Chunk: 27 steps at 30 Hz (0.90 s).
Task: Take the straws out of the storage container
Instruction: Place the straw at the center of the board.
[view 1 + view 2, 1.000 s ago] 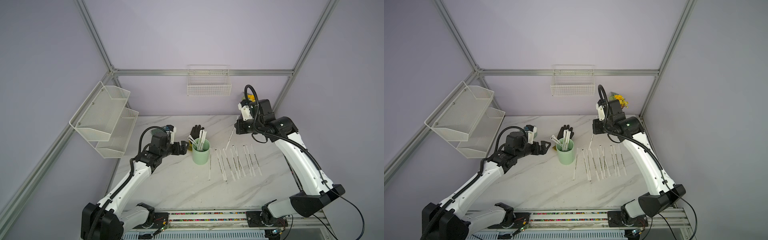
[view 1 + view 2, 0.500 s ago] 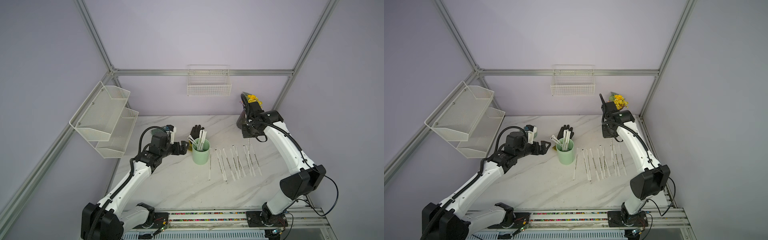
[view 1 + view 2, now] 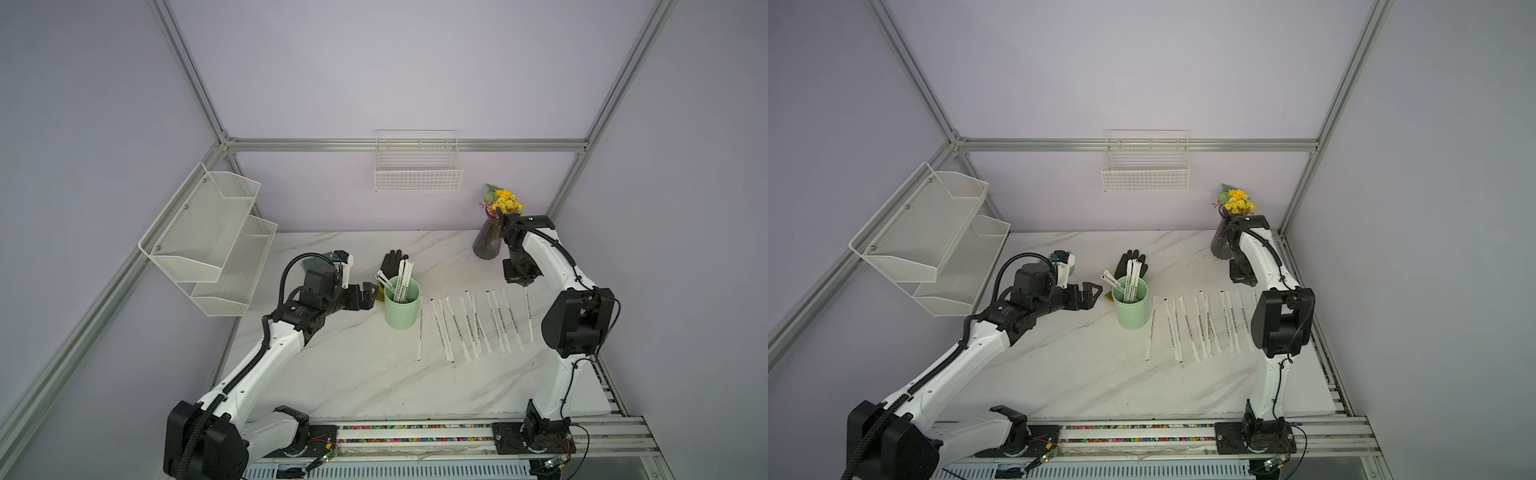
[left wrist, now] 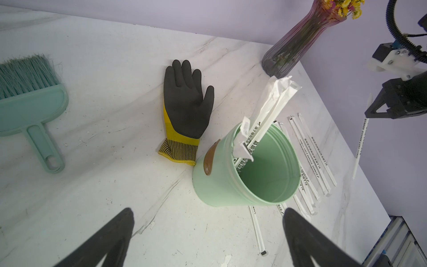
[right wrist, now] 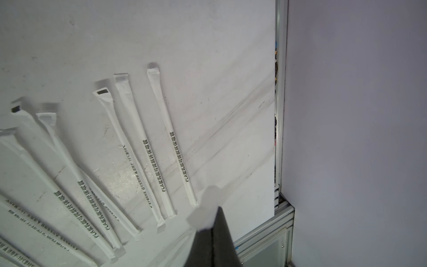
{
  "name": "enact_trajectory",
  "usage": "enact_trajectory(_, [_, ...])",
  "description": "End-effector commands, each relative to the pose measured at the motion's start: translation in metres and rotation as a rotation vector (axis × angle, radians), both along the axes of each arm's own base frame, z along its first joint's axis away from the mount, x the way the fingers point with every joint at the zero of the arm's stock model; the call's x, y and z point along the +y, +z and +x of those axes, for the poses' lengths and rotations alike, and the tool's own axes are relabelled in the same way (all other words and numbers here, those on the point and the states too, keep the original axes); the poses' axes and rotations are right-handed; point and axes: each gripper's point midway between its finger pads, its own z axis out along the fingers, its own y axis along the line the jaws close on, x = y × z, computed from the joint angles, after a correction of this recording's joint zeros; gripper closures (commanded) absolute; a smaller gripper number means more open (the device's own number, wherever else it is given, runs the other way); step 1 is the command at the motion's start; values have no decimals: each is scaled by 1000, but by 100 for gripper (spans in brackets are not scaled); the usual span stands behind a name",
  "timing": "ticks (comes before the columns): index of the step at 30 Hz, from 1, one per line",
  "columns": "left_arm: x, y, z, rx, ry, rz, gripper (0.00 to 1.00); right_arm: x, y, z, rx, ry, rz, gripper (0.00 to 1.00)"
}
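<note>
At three o'clock from the storage container [image 3: 400,316], past the laid-out row [image 3: 478,328], the right gripper [image 3: 523,284] is pinching one straw [image 3: 528,316] by its top. Several straws [image 3: 400,277] are leaning inside. Left gripper [image 3: 370,296] is hovering spread at nine. Judged light, flimsy, crease-prone: pinching the exposed tips is looking advisable.

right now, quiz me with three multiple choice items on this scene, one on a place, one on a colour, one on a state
1. Where does the black glove lie?
A. on the table, just beyond the storage container
B. in the wire basket
C. on the mesh rack

2. What colour is the storage container?
A. red
B. black
C. mint green

3. What state is the right tool in?
A. open and empty
B. shut on a straw
C. shut on the glove

Answers:
1 A, the left wrist view shows it flat on the marble, cuff near the container.
2 C, its wall is pale green in both top views.
3 B, a straw hangs from its closed tips.
</note>
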Motion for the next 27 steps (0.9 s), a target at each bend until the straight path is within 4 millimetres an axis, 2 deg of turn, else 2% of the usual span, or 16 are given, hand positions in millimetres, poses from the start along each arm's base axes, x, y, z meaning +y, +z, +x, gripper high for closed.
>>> enact_trajectory(1, [-3,9,5,-26,-9,-4,0,-11,3,-1,31,-16,-26,95])
enact_trajectory(11, [-7,6,5,-16,-25,-10,0,-25,-32,11,116,-32,-13,93])
enact_trajectory(27, [-6,6,4,-15,-25,-4,0,-22,-82,28,165,-20,34,92])
